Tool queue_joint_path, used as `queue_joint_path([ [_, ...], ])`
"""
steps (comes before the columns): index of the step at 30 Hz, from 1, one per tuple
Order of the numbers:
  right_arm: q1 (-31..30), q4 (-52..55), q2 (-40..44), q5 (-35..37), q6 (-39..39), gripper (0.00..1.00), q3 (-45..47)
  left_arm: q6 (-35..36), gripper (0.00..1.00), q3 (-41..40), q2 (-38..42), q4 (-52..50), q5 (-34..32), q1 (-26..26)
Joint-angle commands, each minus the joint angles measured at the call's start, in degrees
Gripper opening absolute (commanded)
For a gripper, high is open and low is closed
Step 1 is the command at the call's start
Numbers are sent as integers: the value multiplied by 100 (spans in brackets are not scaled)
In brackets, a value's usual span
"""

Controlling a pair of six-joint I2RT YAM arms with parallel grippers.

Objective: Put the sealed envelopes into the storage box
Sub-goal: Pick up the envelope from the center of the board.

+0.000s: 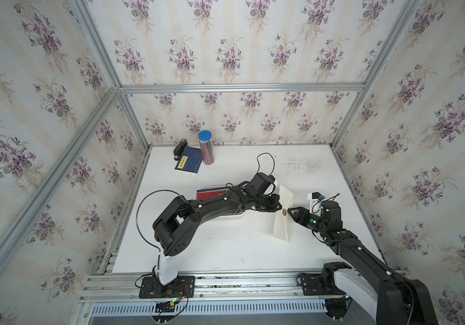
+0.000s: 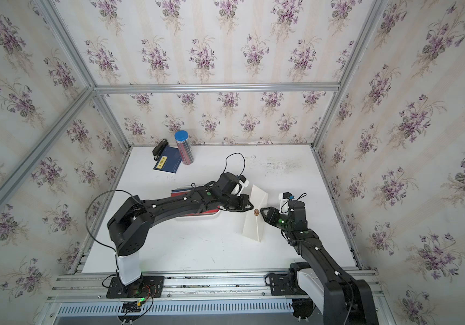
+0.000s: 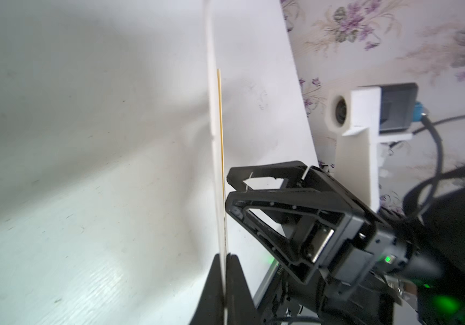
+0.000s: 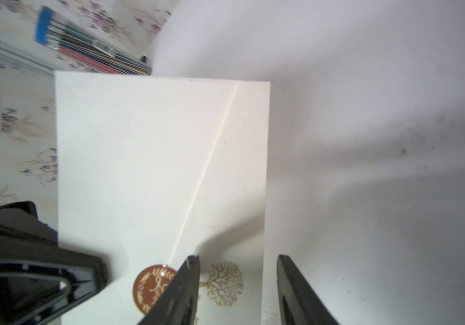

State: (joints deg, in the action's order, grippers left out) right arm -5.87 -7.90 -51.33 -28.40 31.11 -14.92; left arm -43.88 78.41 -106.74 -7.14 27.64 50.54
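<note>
Surface (image 1: pixel 225 247) is matte white, with dark specks and scuffs toward the far right. Room: cream-striped wallpaper (image 1: pixel 225 42) with purple flower sprigs on three sides, held in an aluminium frame (image 1: pixel 239 87).

Far-left corner has a black stapler (image 1: pixel 179 147), a navy booklet (image 1: pixel 190 166) and a clear pencil tube (image 1: pixel 206 149) with a blue lid, close together.

Storage box (image 1: pixel 241 215) sits mid-surface under the left arm, with red and blue envelopes (image 1: pixel 210 194) stacked inside. White envelope (image 1: pixel 283 225) is upright just right of the box, between both arms.

- Left end effector (image 3: pixel 224 281) is clamped on the envelope's long edge.
- Right end effector (image 4: pixel 238 259) has its fingers apart, tips right at the sealed face, not gripping.

Writing:
- Yellow label (image 1: pixel 182 162) on the booklet carries dark characters, too small to read.
- Round brown seal (image 4: pixel 152 289) shows a pale wreath motif, with a gold tree print (image 4: pixel 223 281) beside it.
</note>
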Motion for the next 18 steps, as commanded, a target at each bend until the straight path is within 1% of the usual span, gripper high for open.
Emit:
queue_joint_path([
  [1, 7, -774, 755, -553, 128, 55, 150, 918, 0, -239, 729, -249, 143, -81],
  [4, 2, -1762, 1454, -1117, 527, 58, 417, 1150, 0, -637, 1427, -104, 410, -256],
  [7, -2, -2384, 1864, -1344, 843, 63, 551, 1284, 0, -1008, 2045, 77, 706, -416],
  [9, -11, -2695, 1921, -1530, 982, 64, 574, 1356, 0, -1232, 2451, 168, 743, -470],
  [12, -115, -3491, 1720, -1903, 1425, 64, 671, 1399, 0, -1540, 3022, 405, 792, -558],
  [14, -273, -3688, 1604, -2035, 1455, 63, 637, 1298, 0, -1659, 3180, 570, 916, -630],
  [18, -690, -3827, 1564, -2050, 1357, 62, 574, 1074, 0, -1818, 3320, 894, 1048, -712],
])
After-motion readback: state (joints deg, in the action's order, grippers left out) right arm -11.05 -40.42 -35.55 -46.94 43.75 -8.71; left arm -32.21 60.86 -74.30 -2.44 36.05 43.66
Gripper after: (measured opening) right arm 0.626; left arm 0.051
